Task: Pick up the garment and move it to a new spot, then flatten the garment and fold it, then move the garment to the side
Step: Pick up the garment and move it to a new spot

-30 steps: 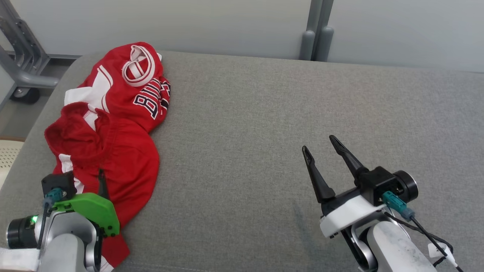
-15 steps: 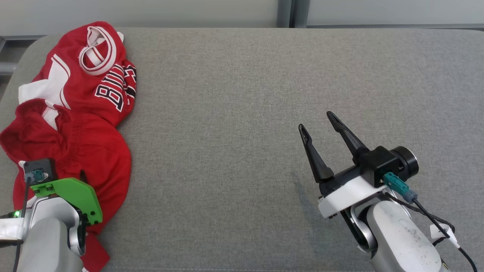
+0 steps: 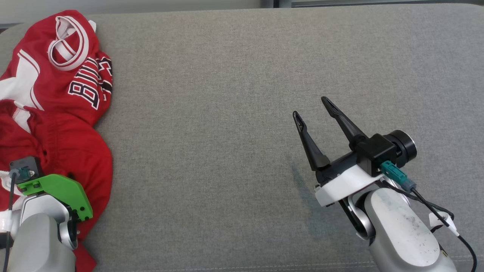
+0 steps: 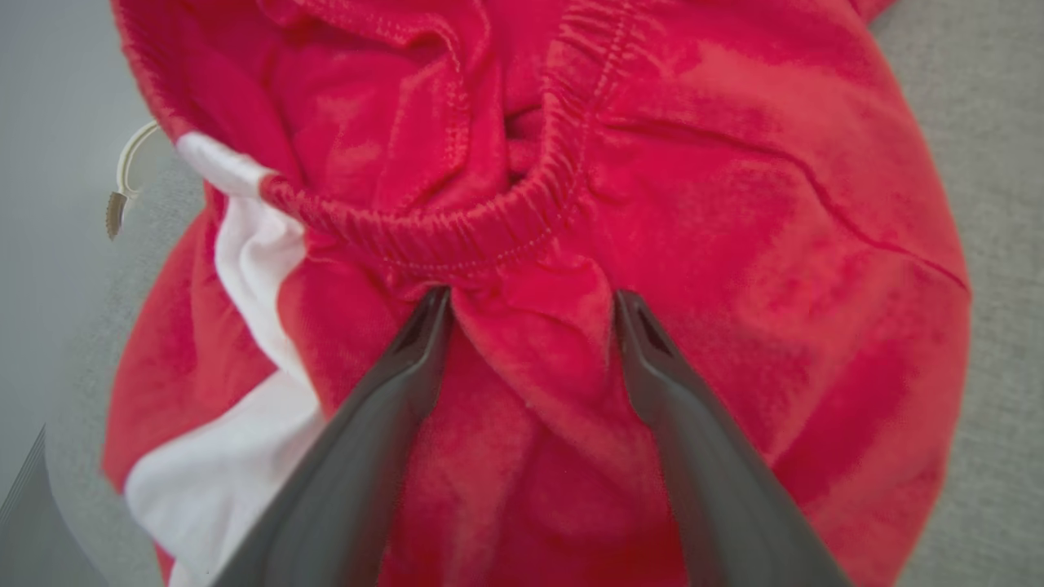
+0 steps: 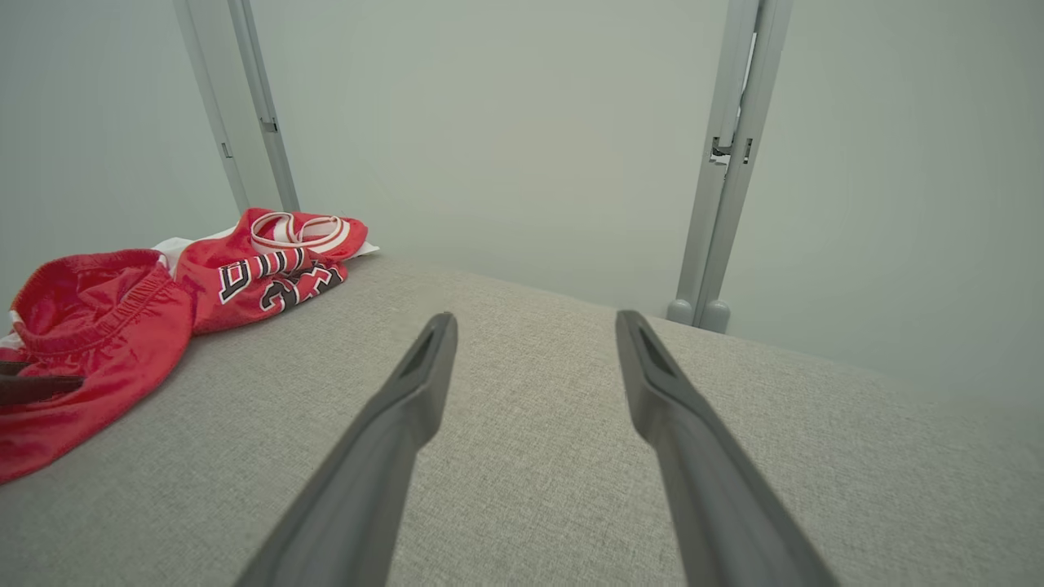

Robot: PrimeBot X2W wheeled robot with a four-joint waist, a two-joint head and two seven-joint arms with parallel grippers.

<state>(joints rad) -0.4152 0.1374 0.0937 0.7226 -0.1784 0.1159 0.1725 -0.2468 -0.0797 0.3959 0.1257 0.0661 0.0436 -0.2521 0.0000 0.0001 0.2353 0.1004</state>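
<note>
Red garment [image 3: 64, 132] lies in a crumpled heap at the far left end of the grey fabric-covered counter [image 3: 234, 113], partly at its rounded corner. The top part of the heap is jersey-like: white ribbed collar ring [image 3: 68, 47] facing up, black-and-white lettering [image 3: 89, 90] just below it, white side panels. The lower part is plain red with a gathered elastic waistband [image 4: 457, 236] and a white stripe [image 4: 245, 253] (could be one piece or two, can't tell). A pale cord end [image 4: 122, 179] hangs off the edge beside it.

Left gripper [image 4: 530, 306] is down on the heap. Its fingers are spread moderately, not closed, tips pressed into the red cloth just under the waistband, with a raised fold of fabric bunched between them. From where I stand its green bracket [image 3: 56, 190] covers the fingers, and the wrist sits over the near end of the garment.

Right gripper [image 3: 308, 106] is well apart from the garment, over the bare right half of the counter, fingers wide and holding nothing, pointing away and slightly left. A teal connector [image 3: 393, 175] and a black cable are on its wrist.

Behind the counter is a pale wall with a grey upright post [image 5: 726, 163].
</note>
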